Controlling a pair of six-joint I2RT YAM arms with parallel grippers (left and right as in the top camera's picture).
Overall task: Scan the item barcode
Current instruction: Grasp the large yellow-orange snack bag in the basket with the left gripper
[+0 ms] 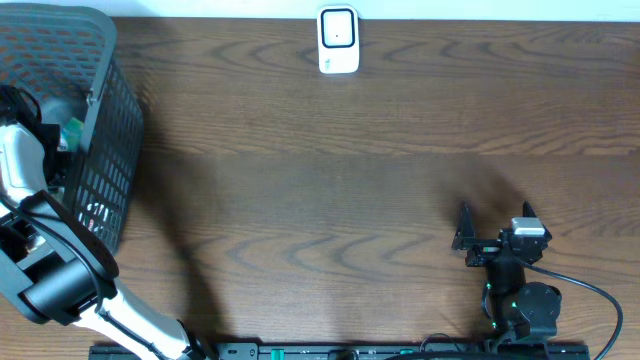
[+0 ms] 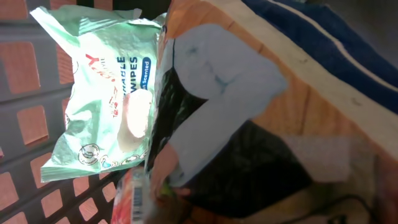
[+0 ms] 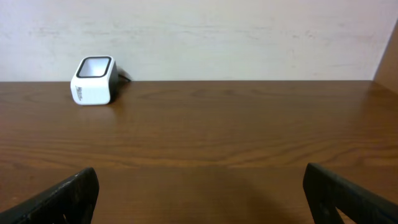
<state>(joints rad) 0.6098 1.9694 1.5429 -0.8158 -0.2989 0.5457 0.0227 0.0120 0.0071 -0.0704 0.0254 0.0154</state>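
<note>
Items lie touching in the basket (image 1: pixel 110 150): wipes packet (image 2: pixel 106 93), orange pouch (image 2: pixel 249 112) and red packet; left hand (image 1: pixel 52 135) is down among them, closed, presumably to lift one, grip contents indeterminate; right hand (image 1: pixel 495 228) rests open, idle; scanner (image 1: pixel 338 40) stands well apart.

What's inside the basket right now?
A green wipes pack, a larger orange, blue and black package and a red packet lie in the basket. The left arm reaches in; whatever lies beneath them is covered.

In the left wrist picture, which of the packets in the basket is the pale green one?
The wipes pack, on the left. The larger packet beside it is orange, black and pale blue.
</note>
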